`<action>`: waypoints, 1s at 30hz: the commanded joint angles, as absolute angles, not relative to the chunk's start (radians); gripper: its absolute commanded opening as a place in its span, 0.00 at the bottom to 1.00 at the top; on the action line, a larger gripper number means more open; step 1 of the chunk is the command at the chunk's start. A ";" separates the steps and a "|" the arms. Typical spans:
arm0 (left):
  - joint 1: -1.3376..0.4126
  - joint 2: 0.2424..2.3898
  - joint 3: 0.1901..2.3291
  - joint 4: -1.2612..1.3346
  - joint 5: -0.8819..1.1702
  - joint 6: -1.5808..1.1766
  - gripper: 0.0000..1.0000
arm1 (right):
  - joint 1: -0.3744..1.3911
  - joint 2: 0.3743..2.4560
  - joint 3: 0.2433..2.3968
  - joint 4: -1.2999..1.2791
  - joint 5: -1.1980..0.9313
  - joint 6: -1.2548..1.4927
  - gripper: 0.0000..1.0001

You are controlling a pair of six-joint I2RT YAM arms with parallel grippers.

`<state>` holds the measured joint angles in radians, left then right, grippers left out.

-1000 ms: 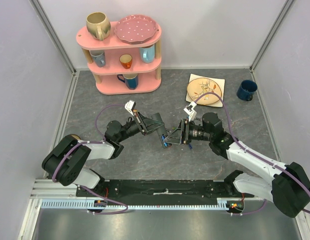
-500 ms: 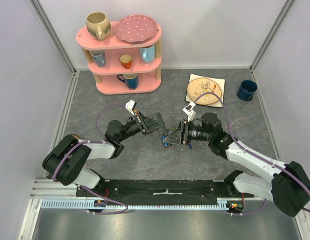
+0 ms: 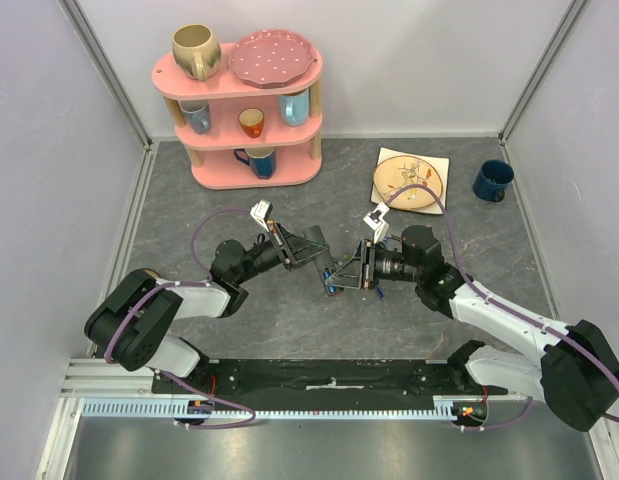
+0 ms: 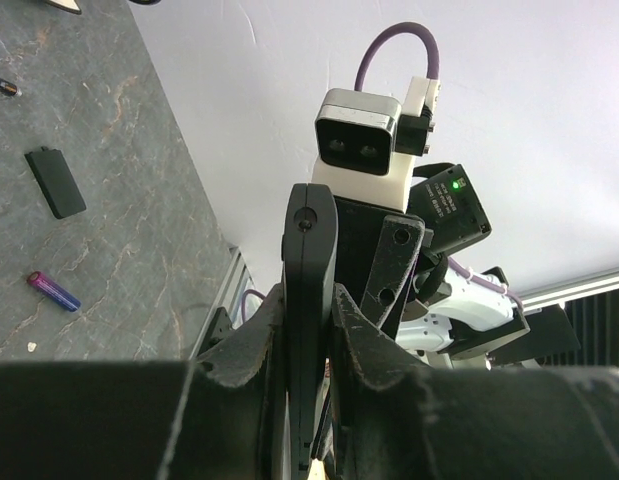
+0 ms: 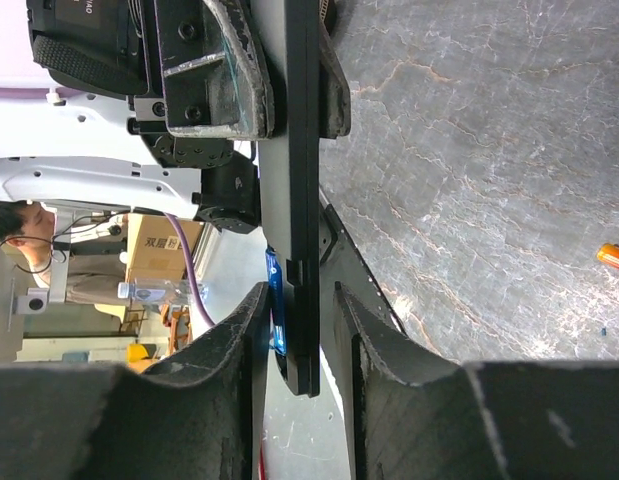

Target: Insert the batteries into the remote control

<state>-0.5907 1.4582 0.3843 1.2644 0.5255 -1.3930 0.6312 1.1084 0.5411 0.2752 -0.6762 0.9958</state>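
The remote control point(image 3: 327, 268) is a slim black bar, held off the table between the two arms. My left gripper point(image 3: 317, 252) is shut on it, and in the left wrist view the remote point(image 4: 309, 290) stands edge-on between the fingers. My right gripper point(image 5: 297, 330) straddles the remote's free end point(image 5: 297, 220). A blue battery point(image 5: 275, 300) lies between its left finger and the remote, and a gap shows at its right finger. Loose batteries lie on the table: a purple-blue one point(image 4: 53, 291) and an orange one point(image 5: 613, 258).
A black battery cover point(image 4: 55, 182) lies on the grey table. A pink shelf point(image 3: 239, 160) with cups and a plate stands at the back left. A yellow plate point(image 3: 409, 180) and a blue mug point(image 3: 492, 180) are at the back right.
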 commanded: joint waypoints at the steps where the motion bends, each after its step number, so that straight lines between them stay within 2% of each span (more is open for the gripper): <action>1: -0.598 1.425 0.422 1.664 0.522 -1.422 0.02 | 0.632 1.131 0.523 0.253 -0.638 0.985 0.36; 8: -0.600 1.419 0.422 1.664 0.520 -1.420 0.02 | 0.632 1.137 0.518 0.256 -0.637 0.991 0.34; 10: -0.600 1.419 0.414 1.664 0.520 -1.416 0.02 | 0.630 1.134 0.523 0.261 -0.638 0.994 0.40; 11: -0.600 1.422 0.414 1.664 0.519 -1.413 0.02 | 0.632 1.128 0.526 0.259 -0.638 0.999 0.49; 14: -0.598 1.427 0.400 1.664 0.522 -1.405 0.02 | 0.632 1.112 0.546 0.252 -0.634 1.009 0.63; 16: -0.598 1.433 0.390 1.664 0.523 -1.394 0.02 | 0.632 1.095 0.564 0.245 -0.630 1.011 0.68; 25: -0.597 1.454 0.359 1.664 0.523 -1.371 0.02 | 0.627 1.022 0.712 0.115 -0.646 0.944 0.80; 28: -0.592 1.454 0.348 1.664 0.514 -1.370 0.02 | 0.614 0.997 0.805 -0.032 -0.620 0.818 0.82; 30: -0.584 1.447 0.339 1.664 0.508 -1.371 0.02 | 0.611 0.988 0.883 -0.223 -0.472 0.717 0.83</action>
